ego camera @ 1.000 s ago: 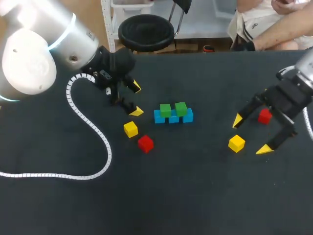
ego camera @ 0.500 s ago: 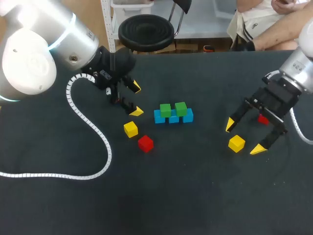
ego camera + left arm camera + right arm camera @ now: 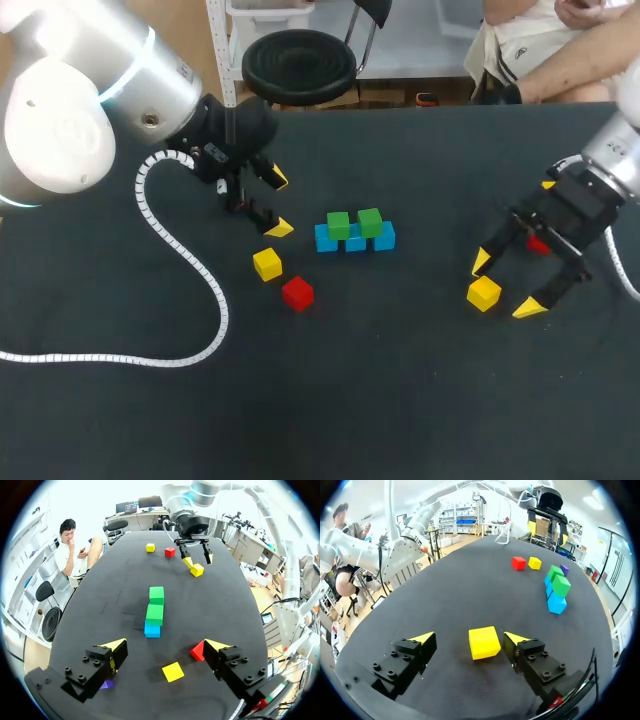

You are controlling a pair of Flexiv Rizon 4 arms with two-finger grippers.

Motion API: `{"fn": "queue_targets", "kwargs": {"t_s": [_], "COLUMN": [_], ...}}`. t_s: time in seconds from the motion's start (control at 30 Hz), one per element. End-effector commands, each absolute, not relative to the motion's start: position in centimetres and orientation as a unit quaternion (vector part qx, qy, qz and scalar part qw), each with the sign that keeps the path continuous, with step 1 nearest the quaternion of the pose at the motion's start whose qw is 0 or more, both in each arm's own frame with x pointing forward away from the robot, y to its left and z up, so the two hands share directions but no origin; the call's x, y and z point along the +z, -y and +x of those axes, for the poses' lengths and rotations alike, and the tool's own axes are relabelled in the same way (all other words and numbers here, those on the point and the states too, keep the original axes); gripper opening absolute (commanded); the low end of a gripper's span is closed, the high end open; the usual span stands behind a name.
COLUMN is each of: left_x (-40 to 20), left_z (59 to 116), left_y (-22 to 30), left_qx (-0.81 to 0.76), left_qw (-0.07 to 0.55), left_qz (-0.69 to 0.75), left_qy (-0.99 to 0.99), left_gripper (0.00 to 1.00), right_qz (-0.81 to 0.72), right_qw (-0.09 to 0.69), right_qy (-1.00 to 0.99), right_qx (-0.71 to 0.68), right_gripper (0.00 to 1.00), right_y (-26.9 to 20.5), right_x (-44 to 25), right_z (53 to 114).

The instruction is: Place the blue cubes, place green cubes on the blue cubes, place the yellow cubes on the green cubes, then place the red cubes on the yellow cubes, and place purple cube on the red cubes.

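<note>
Our head camera looks down from above and behind on the blue-and-green stack (image 3: 355, 232). Our left wrist camera faces it from near, our right from farther; all three share it.

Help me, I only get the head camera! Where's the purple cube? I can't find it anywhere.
Observer: The left wrist view shows the purple cube on the table, beside one finger of the left gripper.
Operator: Is my right hand squeezing a yellow one?
Observer: No. In the right wrist view the near yellow cube sits between the open fingers of the right gripper, with table showing on one side.
Operator: Anything hiding behind that arm?
Observer: Yes, a second yellow cube, beside the red cube.
</note>
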State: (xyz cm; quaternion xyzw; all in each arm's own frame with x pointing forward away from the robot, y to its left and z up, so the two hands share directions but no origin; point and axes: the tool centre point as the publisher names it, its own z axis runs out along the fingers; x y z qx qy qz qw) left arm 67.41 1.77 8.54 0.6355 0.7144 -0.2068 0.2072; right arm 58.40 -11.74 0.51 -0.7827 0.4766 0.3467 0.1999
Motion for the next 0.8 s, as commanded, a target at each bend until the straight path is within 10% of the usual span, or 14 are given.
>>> {"fn": "queue_targets", "kwargs": {"t_s": [0.03,0.8], "left_x": [8.5,8.5], "left_z": [67.4,67.4], "left_y": [-1.9,-1.9], "left_qx": [-0.207,-0.207], "left_qw": [0.208,0.208], "left_qz": [0.636,0.636], "left_qy": [-0.714,-0.714], "left_gripper": [1.00,1.00], "right_qz": [-0.784,-0.790], "right_qw": [0.207,0.197], "right_qy": [-0.478,-0.472], "right_qx": [0.337,0.338], "right_gripper": [0.96,0.44], "right_y": [11.4,10.3], "right_x": [0.8,0.2], "right_z": [57.9,59.3]}}
